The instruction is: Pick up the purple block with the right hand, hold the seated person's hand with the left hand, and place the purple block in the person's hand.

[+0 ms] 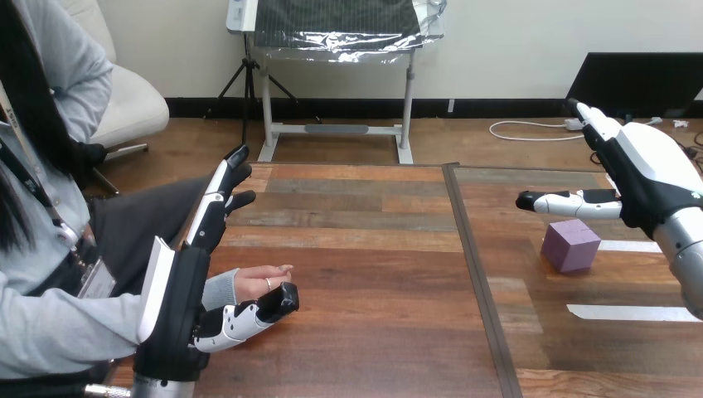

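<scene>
The person's hand (259, 280) rests on the wooden table (373, 274) at the view's left, reaching inward, probably offered so that the block can be set in it. The robot's left hand (186, 282) stands on edge just beside it, fingers straight and pointing away from the robot. Its thumb lies along the near side of the person's hand (whether they touch I cannot tell). Nothing is curled round it, so the hand looks ready to hold rather than holding. The purple block (570, 245) sits on the table at the right, by a strip of white tape (630, 246), not yet picked up. The right hand (647, 178) hovers above and beyond the block, released. Its fingers are straight, and its thumb reaches out over the block without touching it, seemingly lined up for a grasp from the side.
</scene>
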`<action>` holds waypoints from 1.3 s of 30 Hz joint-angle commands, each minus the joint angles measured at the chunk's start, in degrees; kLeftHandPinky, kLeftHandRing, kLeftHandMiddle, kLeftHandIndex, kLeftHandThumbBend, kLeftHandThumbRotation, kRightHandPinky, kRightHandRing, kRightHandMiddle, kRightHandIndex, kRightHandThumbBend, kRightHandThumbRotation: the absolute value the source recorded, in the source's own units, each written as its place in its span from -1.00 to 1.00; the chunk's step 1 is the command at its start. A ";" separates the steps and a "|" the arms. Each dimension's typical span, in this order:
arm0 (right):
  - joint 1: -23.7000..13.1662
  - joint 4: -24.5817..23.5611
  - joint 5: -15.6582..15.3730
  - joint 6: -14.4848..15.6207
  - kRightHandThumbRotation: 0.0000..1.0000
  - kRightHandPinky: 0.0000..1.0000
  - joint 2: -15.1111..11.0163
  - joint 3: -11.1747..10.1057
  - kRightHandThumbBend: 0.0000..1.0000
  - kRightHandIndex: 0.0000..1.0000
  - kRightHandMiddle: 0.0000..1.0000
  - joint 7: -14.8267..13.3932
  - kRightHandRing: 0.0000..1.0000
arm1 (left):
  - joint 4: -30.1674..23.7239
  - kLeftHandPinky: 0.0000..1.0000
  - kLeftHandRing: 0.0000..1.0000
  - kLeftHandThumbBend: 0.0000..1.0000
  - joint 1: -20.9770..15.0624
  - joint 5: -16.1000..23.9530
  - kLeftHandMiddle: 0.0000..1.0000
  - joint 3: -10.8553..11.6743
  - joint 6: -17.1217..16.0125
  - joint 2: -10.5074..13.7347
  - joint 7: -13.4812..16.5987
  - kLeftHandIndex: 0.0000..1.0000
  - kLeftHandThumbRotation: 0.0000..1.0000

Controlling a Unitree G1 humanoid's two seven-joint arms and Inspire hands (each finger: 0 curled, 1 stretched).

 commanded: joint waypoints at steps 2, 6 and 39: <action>-5.68 0.56 1.19 1.78 0.32 0.90 -2.19 -0.15 1.00 0.97 0.99 0.49 0.99 | -0.05 0.68 0.86 1.00 -3.71 -1.39 0.93 0.37 -1.36 -0.33 -0.20 0.90 0.59; -5.52 0.72 1.13 2.85 0.30 0.88 -2.26 -0.03 1.00 0.95 0.97 0.40 0.97 | -0.37 0.68 0.86 1.00 -3.45 -2.51 0.93 0.01 -1.16 -0.45 -0.91 0.90 0.58; -3.23 2.88 2.19 10.85 0.23 0.75 -1.28 -0.27 1.00 0.86 0.88 2.48 0.88 | -0.39 0.73 0.89 1.00 -2.18 -8.77 0.96 -0.06 -2.99 -0.84 -6.62 0.92 0.53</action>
